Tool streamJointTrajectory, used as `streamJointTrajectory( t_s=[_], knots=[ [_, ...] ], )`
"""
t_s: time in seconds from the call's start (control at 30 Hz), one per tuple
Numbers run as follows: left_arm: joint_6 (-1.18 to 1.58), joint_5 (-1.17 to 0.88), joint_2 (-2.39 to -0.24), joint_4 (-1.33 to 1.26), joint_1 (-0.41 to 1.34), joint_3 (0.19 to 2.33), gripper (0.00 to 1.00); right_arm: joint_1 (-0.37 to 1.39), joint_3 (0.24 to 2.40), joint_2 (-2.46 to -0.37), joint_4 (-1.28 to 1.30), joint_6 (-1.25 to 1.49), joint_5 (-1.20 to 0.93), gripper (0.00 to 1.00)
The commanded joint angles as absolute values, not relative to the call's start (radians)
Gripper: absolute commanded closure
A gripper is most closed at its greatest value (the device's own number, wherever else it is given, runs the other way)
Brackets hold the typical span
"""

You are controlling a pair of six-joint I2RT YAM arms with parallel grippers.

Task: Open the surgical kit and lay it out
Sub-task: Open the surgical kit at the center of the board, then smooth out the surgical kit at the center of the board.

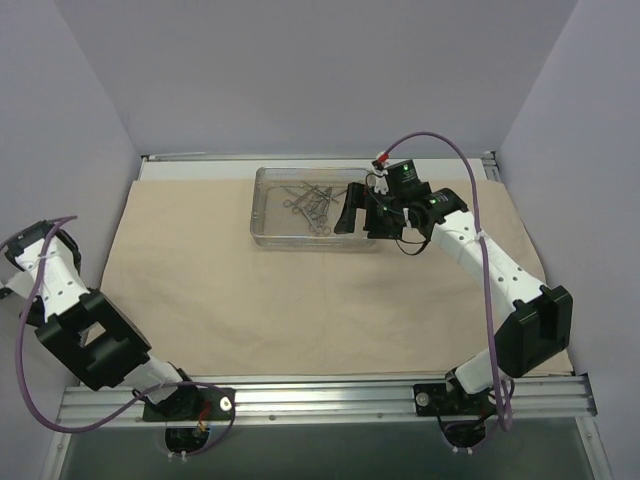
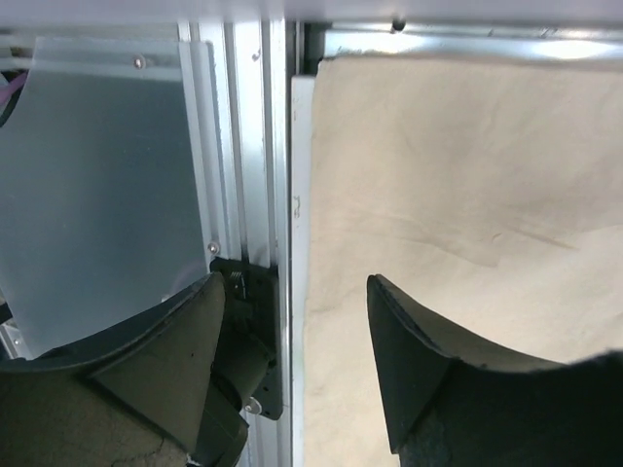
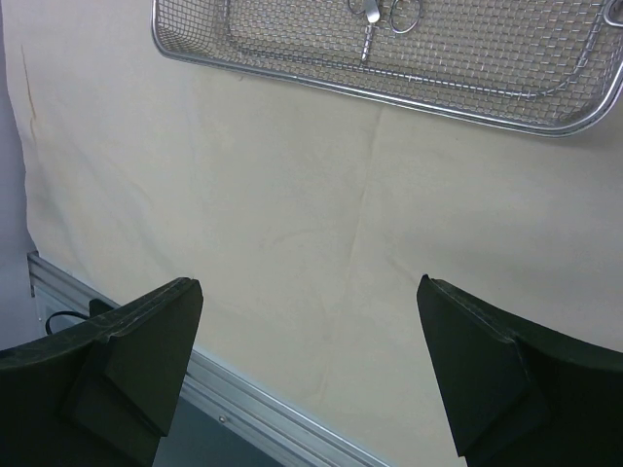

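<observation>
The kit's beige cloth wrap [image 1: 300,300] lies spread flat over the table. On its far middle stands the silver wire-mesh tray [image 1: 268,228], with several thin steel ring-handled instruments [image 1: 310,202] heaped inside. My right gripper [image 1: 362,222] hovers open at the tray's right end. In the right wrist view it [image 3: 308,282] is empty above bare cloth [image 3: 292,195], and the tray's rim [image 3: 321,86] and instrument rings [image 3: 404,14] show at the top. My left gripper [image 2: 292,282] is open and empty over the cloth's edge [image 2: 438,195] beside a rail. The left arm [image 1: 50,280] is folded at the far left.
Aluminium rails run along the near edge [image 1: 330,395] and the back [image 1: 200,157]. Pale walls close in the left, back and right sides. In the left wrist view a frosted panel [image 2: 97,195] and a black mount [image 2: 255,321] sit beside the rail [image 2: 248,146].
</observation>
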State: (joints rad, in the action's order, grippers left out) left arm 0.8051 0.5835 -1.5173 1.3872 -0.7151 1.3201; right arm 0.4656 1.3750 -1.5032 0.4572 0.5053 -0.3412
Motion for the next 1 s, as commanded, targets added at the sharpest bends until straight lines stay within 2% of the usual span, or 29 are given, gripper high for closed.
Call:
streamJointTrajectory(
  t_s=[0.0,0.07,0.2,0.3,0.33,0.37,0.47,0.5,0.53,0.57,0.6,0.63,0.67,0.87,0.97],
  knots=[
    [0.798,0.653,-1.54,1.609,-0.689,1.454,0.32,0.471,1.425,-1.494,0.5,0.495,-0.325,0.0],
    [0.741,0.65,-1.539,1.562,-0.629,1.479,0.33,0.465,1.44,-1.509,0.52,0.495,-0.322,0.0],
    [0.62,0.537,-1.542,1.41,-0.407,1.497,0.45,0.428,1.456,-1.523,0.558,0.46,-0.282,0.0],
    [0.537,0.411,-1.572,1.251,-0.275,1.531,0.62,0.333,1.427,-1.534,0.577,0.451,-0.258,0.01],
    [0.513,0.381,-1.591,1.17,-0.193,1.546,0.77,0.303,1.419,-1.551,0.578,0.454,-0.262,0.03],
    [0.473,0.356,-1.639,1.139,-0.16,1.568,0.81,0.237,1.411,-1.557,0.569,0.463,-0.27,0.04],
    [0.413,0.275,-1.797,1.063,-0.1,1.704,0.98,0.144,1.402,-1.607,0.532,0.483,-0.302,0.18],
    [0.402,0.261,-1.84,1.066,-0.097,1.75,0.98,0.093,1.407,-1.623,0.522,0.483,-0.292,0.41],
    [0.393,0.249,-1.886,1.087,-0.094,1.844,0.98,0.069,1.414,-1.656,0.509,0.466,-0.287,0.59],
    [0.37,0.242,-1.969,1.092,-0.089,1.888,0.98,0.048,1.452,-1.678,0.503,0.462,-0.269,0.87],
    [0.356,0.229,-2.005,1.091,-0.089,1.925,0.98,0.011,1.475,-1.699,0.5,0.456,-0.244,0.94],
    [0.341,0.198,-2.044,1.082,-0.089,1.959,0.98,0.005,1.492,-1.741,0.491,0.451,-0.201,0.99],
    [0.331,0.193,-2.121,1.089,-0.089,2.033,0.98,-0.02,1.517,-1.759,0.451,0.449,-0.192,1.0],
    [0.354,0.126,-2.325,1.078,-0.092,2.258,0.98,-0.055,1.65,-1.957,0.362,0.362,-0.108,1.0],
    [0.374,0.091,-2.39,1.046,-0.098,2.292,0.98,-0.058,1.66,-2.022,0.299,0.35,-0.077,1.0]
  ],
)
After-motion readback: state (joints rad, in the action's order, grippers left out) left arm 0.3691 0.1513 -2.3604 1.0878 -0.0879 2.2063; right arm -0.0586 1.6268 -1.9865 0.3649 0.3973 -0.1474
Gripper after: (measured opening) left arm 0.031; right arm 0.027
